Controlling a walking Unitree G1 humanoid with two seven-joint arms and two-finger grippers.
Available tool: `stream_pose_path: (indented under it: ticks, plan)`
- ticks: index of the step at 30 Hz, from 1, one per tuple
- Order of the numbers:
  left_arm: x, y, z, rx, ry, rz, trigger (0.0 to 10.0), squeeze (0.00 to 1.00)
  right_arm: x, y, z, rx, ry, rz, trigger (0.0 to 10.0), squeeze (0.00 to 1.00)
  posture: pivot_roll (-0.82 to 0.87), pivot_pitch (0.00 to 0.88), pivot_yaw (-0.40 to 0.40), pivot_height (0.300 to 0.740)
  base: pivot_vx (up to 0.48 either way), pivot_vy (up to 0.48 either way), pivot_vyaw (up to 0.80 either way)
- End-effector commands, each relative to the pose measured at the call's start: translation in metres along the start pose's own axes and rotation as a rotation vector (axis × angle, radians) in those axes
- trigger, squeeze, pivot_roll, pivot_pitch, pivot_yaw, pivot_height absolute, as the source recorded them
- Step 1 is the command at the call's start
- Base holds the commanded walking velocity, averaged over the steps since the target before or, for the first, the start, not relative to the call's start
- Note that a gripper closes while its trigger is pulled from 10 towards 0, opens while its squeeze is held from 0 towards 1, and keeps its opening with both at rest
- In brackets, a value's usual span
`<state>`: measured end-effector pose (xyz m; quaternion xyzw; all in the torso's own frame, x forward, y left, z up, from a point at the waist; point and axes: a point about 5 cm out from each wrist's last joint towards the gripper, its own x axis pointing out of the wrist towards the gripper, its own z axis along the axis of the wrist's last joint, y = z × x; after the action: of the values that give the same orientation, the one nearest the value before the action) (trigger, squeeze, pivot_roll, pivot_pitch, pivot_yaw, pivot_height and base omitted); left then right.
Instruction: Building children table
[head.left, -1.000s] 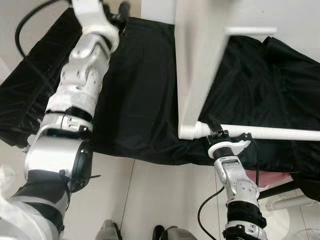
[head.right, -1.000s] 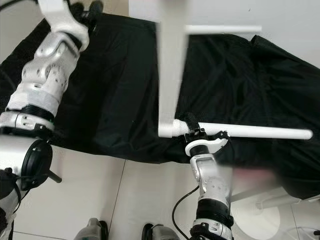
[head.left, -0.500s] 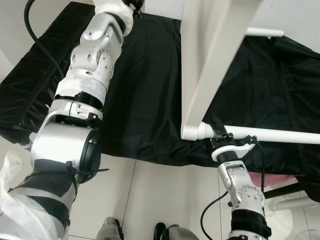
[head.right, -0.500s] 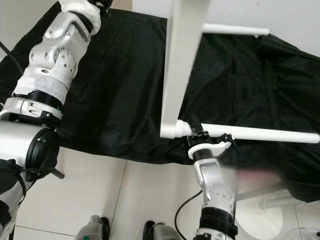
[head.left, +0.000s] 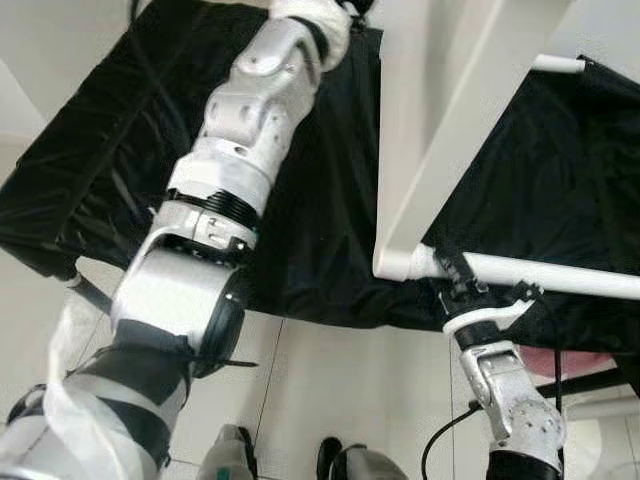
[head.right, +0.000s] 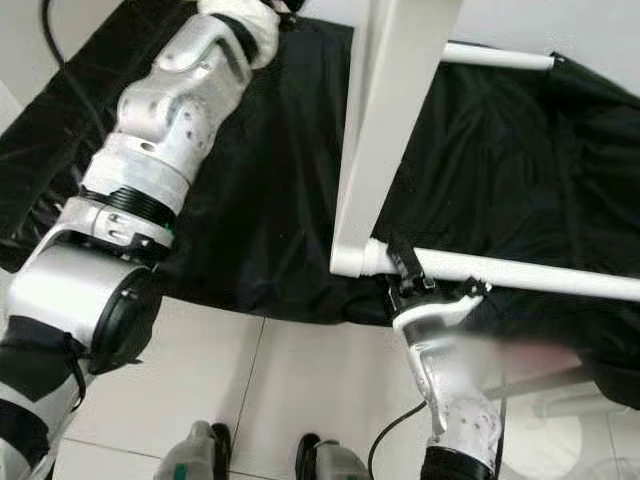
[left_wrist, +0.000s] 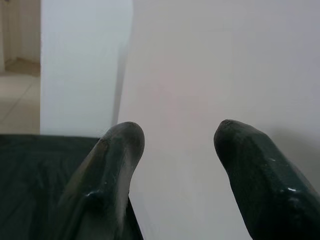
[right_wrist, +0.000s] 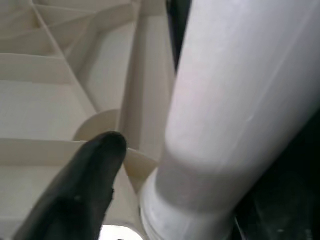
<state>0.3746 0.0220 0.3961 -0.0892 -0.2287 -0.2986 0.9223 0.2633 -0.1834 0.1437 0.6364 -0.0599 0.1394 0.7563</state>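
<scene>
1. The white tabletop (head.right: 385, 130) is standing on edge over the black cloth (head.right: 270, 180), its near lower corner hanging just inside the cloth's front edge. One white leg (head.right: 520, 272) is already sitting in that corner's socket and is running out level to the right; a second leg (head.right: 495, 55) is showing at the far corner.
2. The right gripper (head.right: 405, 262) is holding its fingers open around the near leg right at the socket; the right wrist view is showing a finger (right_wrist: 82, 187) beside the leg's base and the ribbed underside of the tabletop.
3. The left gripper (left_wrist: 175, 135) is reaching up against the flat face of the panel, fingers apart and clamping nothing.
4. Judging from this, at least two legs are fitted; whether the others are in, I cannot tell, and the table is not yet standing upright.
5. The cloth is covering a low, wide surface; pale tiled floor (head.right: 250, 390) is lying in front, with the robot's feet (head.right: 320, 462) on it.
</scene>
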Motion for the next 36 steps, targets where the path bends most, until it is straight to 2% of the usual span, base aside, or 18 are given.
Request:
stream_pose_path:
  ticks: [1, 2, 5, 6, 7, 9, 12, 16, 18, 19, 22, 23, 26, 28, 30, 33, 36]
  plan:
    - [0.000, -0.011, -0.001, 0.012, 0.007, -0.163, 10.0, 0.00, -0.044, -0.017, -0.020, 0.082, 0.002, -0.088, 10.0, 1.00, -0.03, 0.228, -0.051, 0.740, 0.000, 0.000, 0.00]
    - [0.000, -0.011, 0.000, 0.013, 0.004, -0.165, 10.0, 0.00, -0.052, -0.015, -0.018, 0.076, -0.001, -0.094, 10.0, 1.00, -0.03, 0.230, -0.051, 0.740, 0.000, 0.000, 0.00]
    - [0.000, -0.011, 0.000, 0.013, 0.004, -0.165, 10.0, 0.00, -0.052, -0.015, -0.018, 0.076, -0.001, -0.094, 10.0, 1.00, -0.03, 0.230, -0.051, 0.740, 0.000, 0.000, 0.00]
    - [0.001, -0.012, 0.001, 0.018, 0.001, -0.166, 10.0, 0.00, -0.060, -0.011, -0.015, 0.065, 0.001, -0.091, 10.0, 1.00, -0.04, 0.233, -0.046, 0.740, 0.000, 0.000, 0.00]
    - [0.003, -0.011, 0.003, 0.024, -0.004, -0.165, 10.0, 0.00, -0.073, -0.008, -0.012, 0.070, 0.005, -0.086, 10.0, 0.00, -0.05, 0.236, -0.039, 0.740, 0.000, 0.000, 0.00]
    - [0.003, -0.011, 0.005, 0.030, -0.007, -0.165, 10.0, 0.00, -0.087, -0.005, -0.012, 0.083, 0.019, -0.088, 10.0, 0.00, -0.06, 0.240, -0.035, 0.740, 0.000, 0.000, 0.00]
    - [0.004, -0.012, 0.007, 0.033, -0.009, -0.165, 10.0, 0.00, -0.097, -0.007, -0.013, 0.086, 0.029, -0.114, 10.0, 0.00, -0.06, 0.241, -0.034, 0.740, 0.000, 0.000, 0.00]
    - [0.008, -0.014, 0.016, 0.058, -0.032, -0.166, 10.0, 0.00, -0.130, -0.009, -0.015, 0.128, 0.063, -0.135, 10.0, 0.00, -0.05, 0.247, -0.027, 0.740, 0.000, 0.000, 0.00]
    - [0.008, -0.013, 0.018, 0.059, -0.033, -0.166, 10.0, 0.00, -0.133, -0.008, -0.015, 0.125, 0.065, -0.136, 10.0, 0.00, -0.05, 0.247, -0.025, 0.740, 0.000, 0.000, 0.00]
    - [0.009, -0.012, 0.022, 0.063, -0.044, -0.162, 10.0, 0.00, -0.136, -0.003, -0.010, 0.108, 0.058, -0.101, 10.0, 0.00, -0.05, 0.247, -0.022, 0.740, 0.000, 0.000, 0.00]
    - [0.009, -0.011, 0.024, 0.062, -0.051, -0.160, 10.0, 0.00, -0.135, 0.003, -0.005, 0.092, 0.048, -0.055, 10.0, 0.00, -0.06, 0.244, -0.016, 0.740, 0.000, 0.000, 0.00]
    - [0.010, -0.009, 0.026, 0.065, -0.055, -0.160, 10.0, 0.00, -0.131, 0.011, 0.003, 0.057, 0.034, -0.006, 10.0, 0.00, -0.06, 0.240, -0.012, 0.740, 0.000, 0.000, 0.00]
    - [0.010, -0.009, 0.024, 0.070, -0.049, -0.167, 10.0, 0.00, -0.126, 0.013, 0.005, 0.038, 0.028, 0.005, 10.0, 0.00, -0.06, 0.238, -0.012, 0.740, 0.000, 0.000, 0.00]
    - [0.007, -0.009, 0.016, 0.076, -0.026, -0.176, 10.0, 0.00, -0.112, 0.021, 0.009, -0.043, 0.045, 0.061, 10.0, 0.00, -0.05, 0.233, -0.007, 0.740, 0.000, 0.000, 0.00]
    - [0.007, -0.009, 0.013, 0.077, -0.018, -0.179, 10.0, 0.00, -0.107, 0.023, 0.010, -0.073, 0.050, 0.081, 10.0, 0.00, -0.05, 0.233, -0.007, 0.740, 0.000, 0.000, 0.00]
    - [-0.001, -0.003, -0.001, 0.093, 0.024, -0.176, 10.0, 0.00, -0.090, 0.033, 0.021, -0.172, 0.003, 0.129, 10.0, 0.00, -0.05, 0.226, -0.003, 0.740, 0.000, 0.000, 0.00]
    - [-0.008, 0.003, -0.010, 0.100, 0.053, -0.164, 10.0, 0.00, -0.080, 0.037, 0.027, -0.220, -0.035, 0.131, 10.0, 0.00, -0.04, 0.222, -0.002, 0.740, 0.000, 0.000, 0.00]
